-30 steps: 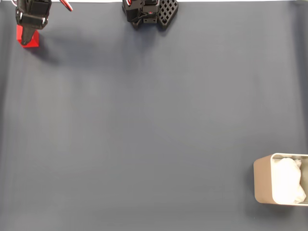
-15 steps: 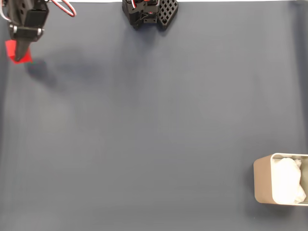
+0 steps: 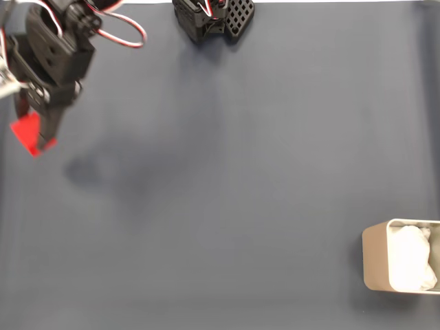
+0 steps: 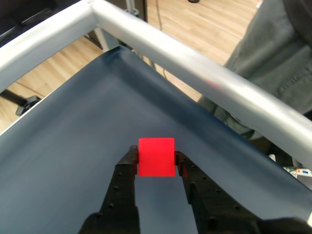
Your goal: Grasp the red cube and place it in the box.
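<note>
Pincer [image 4: 156, 163] at the bottom of the wrist view, its two black fingers [image 4: 126, 170] closed on opposite sides of the red cube [image 4: 156, 156], which sits between the tips and is clear of the dark blue desk [image 4: 73, 146] below it. Beyond the cube the desk cover runs up to a silver metal frame [image 4: 195, 68] at its corner; past the frame lie a wooden floor [image 4: 204, 24] and grey cloth [image 4: 282, 53], perhaps a person's clothing, though that cannot be told for certain.

Seen from the fixed view above, the pincer [image 3: 34, 137] holds the cube [image 3: 27, 134] at the far left edge, with the arm's black body [image 3: 51, 55] and red-and-white wires [image 3: 124, 31] above it. A soft shadow [image 3: 89, 168] on the desk [image 3: 227, 179], set apart from the cube, suggests the cube is lifted. The arm's base [image 3: 213, 14] stands at the top edge. The box [image 3: 375, 258], beige with white crumpled padding [image 3: 412, 261] inside, sits at the lower right edge, well apart from the cube.

Progress, as judged: the grasp and lift look done; the carry across the desk to the box and the release over the padding are left.

No brand, label or readable writing appears on any item.
</note>
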